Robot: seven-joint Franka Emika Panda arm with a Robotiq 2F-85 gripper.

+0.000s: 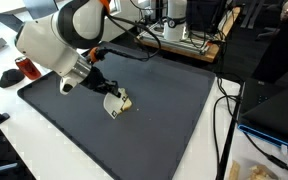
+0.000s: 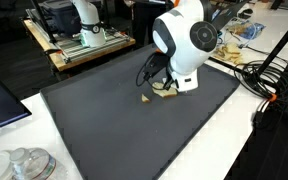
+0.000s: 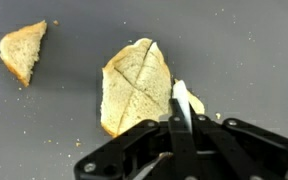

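Note:
My gripper (image 3: pixel 179 125) is shut on a thin white knife (image 3: pixel 181 100), whose blade points down at the right edge of a bread slice (image 3: pixel 134 85). The slice lies flat on the dark grey mat (image 3: pixel 254 50) and carries crossed cut marks. A small triangular bread piece (image 3: pixel 22 50) lies apart to its upper left. In both exterior views the gripper (image 1: pixel 112 100) (image 2: pixel 169 88) sits low over the mat (image 1: pixel 164 120) (image 2: pixel 104 120), right by the bread (image 1: pixel 127 103). The small piece (image 2: pixel 145 99) lies just beside it.
A red object (image 1: pixel 26 67) stands off the mat's edge. Cables (image 1: pixel 224 110) (image 2: pixel 254 75) run along the table beside the mat. Glass jars (image 2: pixel 24 165) stand at a near corner. A wooden bench with equipment (image 2: pixel 84 45) is behind.

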